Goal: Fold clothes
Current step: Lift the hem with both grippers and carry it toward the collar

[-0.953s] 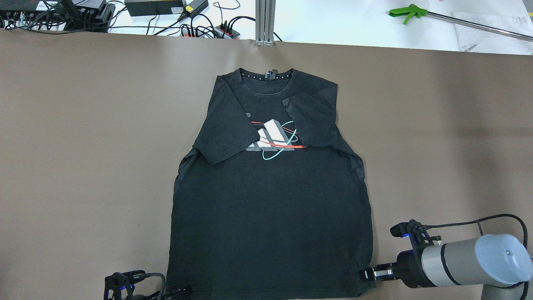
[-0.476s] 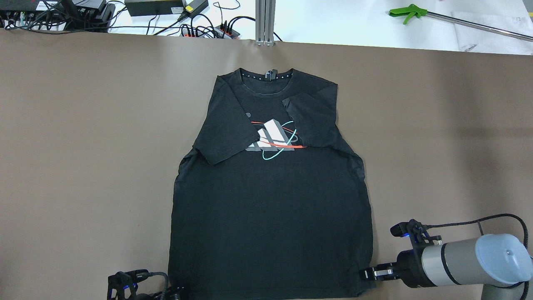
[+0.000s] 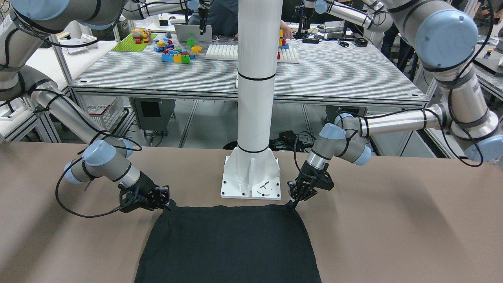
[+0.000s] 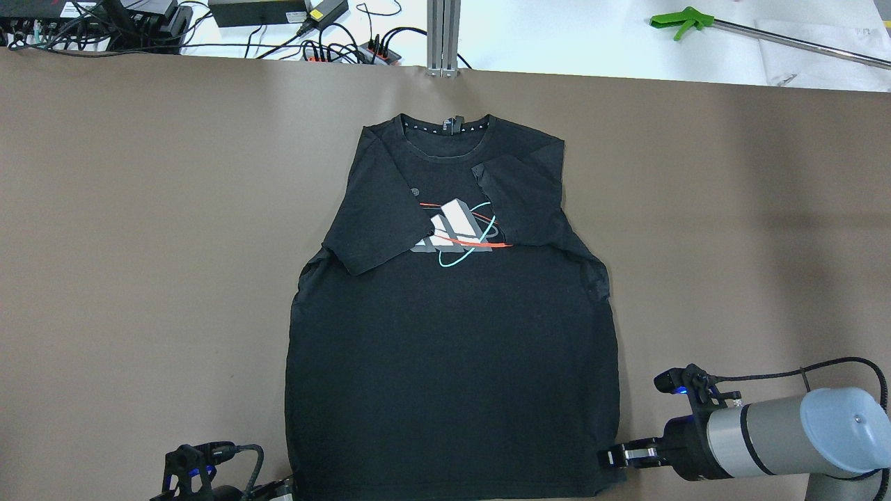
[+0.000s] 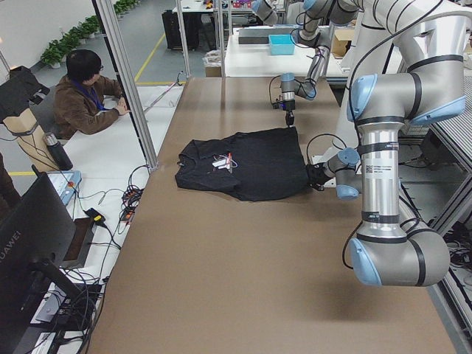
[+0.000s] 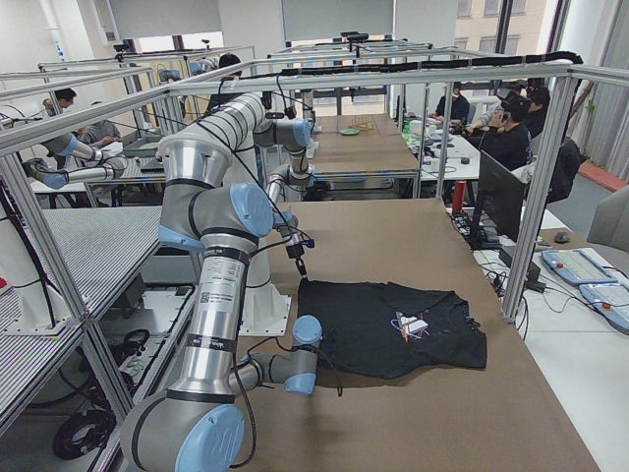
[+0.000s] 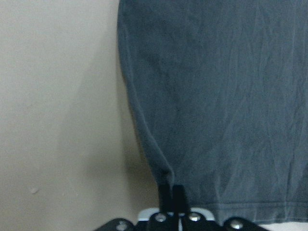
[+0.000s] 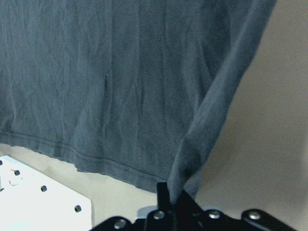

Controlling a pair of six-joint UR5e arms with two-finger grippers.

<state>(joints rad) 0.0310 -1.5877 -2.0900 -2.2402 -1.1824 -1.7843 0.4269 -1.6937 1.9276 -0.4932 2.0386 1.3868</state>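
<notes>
Left gripper point(image 7: 172, 190): clamps down on a corner of the hem point(image 7: 250, 208) of the clothes point(image 4: 452, 362), fingers pressed together with a pinch of black fabric between them. Holds the corner on the robot's left, a little above the brown table cover point(image 4: 139, 243). Draws the shirt's side edge into a slight ridge running away from the fingertips in the wrist view.

Right gripper point(image 8: 171, 190): likewise closed on fabric, this time on the hem corner at the robot's right. Raises a more pronounced fold that climbs from the jaws up across the wrist view, with the double-stitched hem stretching off to one side. Reaches in sideways along the table's near edge in the overhead view.

Between the two: a straight run of hem, just in front of the white pedestal point(image 3: 251, 177) of the robot's base, as seen from the front.

Farther out, the rest of the black T-shirt: spread flat and front up in the middle of the table, hem toward the robot, collar point(image 4: 445, 129) toward the far edge. Shows both short sleeves point(image 4: 376, 223) folded inward over the chest, partly covering a grey, red and turquoise print point(image 4: 456, 233).

Beyond the brown cover: a white surface with black cables point(image 4: 334, 42) and a green-handled tool point(image 4: 679, 19). Past the table's far side in the left side view: a seated person point(image 5: 85, 92).
</notes>
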